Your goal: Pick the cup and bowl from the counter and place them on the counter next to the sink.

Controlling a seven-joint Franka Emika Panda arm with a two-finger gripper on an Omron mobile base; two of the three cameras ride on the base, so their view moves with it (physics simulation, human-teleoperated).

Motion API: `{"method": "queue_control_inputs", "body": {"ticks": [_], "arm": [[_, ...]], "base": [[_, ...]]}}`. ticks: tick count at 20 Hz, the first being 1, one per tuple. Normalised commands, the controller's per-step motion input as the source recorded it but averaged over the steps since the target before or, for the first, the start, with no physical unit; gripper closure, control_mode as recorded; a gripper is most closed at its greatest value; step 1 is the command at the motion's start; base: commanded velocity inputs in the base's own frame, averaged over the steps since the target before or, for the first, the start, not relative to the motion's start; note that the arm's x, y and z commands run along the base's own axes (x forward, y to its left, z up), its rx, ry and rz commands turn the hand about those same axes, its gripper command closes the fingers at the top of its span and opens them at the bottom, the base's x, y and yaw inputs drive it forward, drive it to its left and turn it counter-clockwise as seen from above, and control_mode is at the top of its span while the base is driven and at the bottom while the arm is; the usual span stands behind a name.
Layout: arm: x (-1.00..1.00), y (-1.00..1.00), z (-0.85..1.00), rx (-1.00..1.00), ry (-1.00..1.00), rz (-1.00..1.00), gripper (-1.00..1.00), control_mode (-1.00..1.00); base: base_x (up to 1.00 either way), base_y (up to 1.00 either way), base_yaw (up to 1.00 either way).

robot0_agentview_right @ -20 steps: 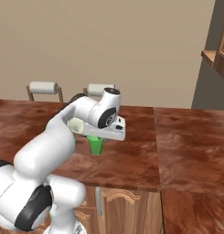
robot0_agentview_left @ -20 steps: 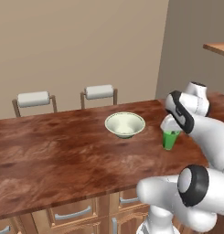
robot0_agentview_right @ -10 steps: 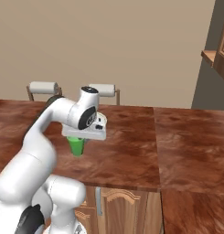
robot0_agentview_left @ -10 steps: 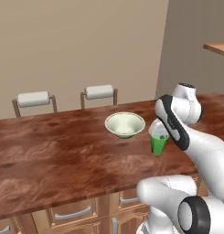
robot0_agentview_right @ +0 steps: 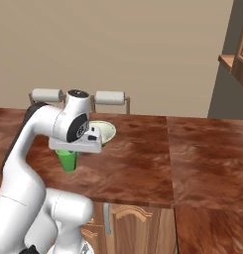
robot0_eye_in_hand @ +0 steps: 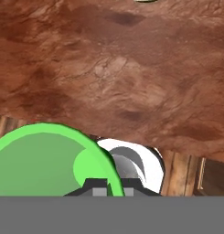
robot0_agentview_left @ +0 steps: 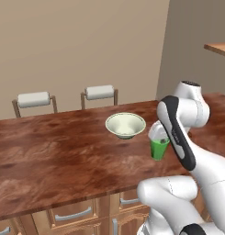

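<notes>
A: When you go from the left side of the left base view, what do you see first?

B: First there are two stools (robot0_agentview_left: pixel 33 99) behind the counter (robot0_agentview_left: pixel 63 151), and they have pale padded tops. After them, near the middle, the bowl (robot0_agentview_left: pixel 126 125) stands upright on the counter, and I see nothing in it. Just to the right of it is the cup (robot0_agentview_left: pixel 159 148), under the white hand of the arm.

A: Is the cup standing on the wood?

B: I think it is not. In the right base view the cup (robot0_agentview_right: pixel 68 159) hangs below the hand, and under it there seems to be a gap and a faint shadow. So I judge that it is lifted high above the counter, near the front edge.

A: And the pincer?

B: The pincer (robot0_eye_in_hand: pixel 109 183) is pressed on the cup's rim. In the hand view the green rim (robot0_eye_in_hand: pixel 54 157) curves directly in front of the dark tips, so the wall of the cup is pinched between them.

A: How far is the task, then?

B: In my opinion it is only at the beginning. The cup is picked but not yet carried to its place. I cannot find the sink, so the way to it is probably long. The bowl is untouched. What is left: to put the cup beside the sink, to come back for the bowl, and to carry it there also.
</notes>
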Motion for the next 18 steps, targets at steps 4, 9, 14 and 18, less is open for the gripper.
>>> {"method": "queue_control_inputs", "body": {"ticks": [4, 9, 14, 18], "arm": [[-0.46, 0.00, 0.31, 0.00, -0.02, 0.00, 1.00, -1.00], [-0.06, 0.00, 0.05, 0.00, 0.00, 0.00, 1.00, -1.00], [0.00, 0.00, 0.00, 0.00, 0.00, 0.00, 1.00, -1.00], [0.00, 0.00, 0.00, 0.00, 0.00, 0.00, 1.00, -1.00]], "base": [[0.00, 0.00, 0.00], [0.00, 0.00, 0.00], [0.00, 0.00, 0.00], [0.00, 0.00, 0.00]]}}
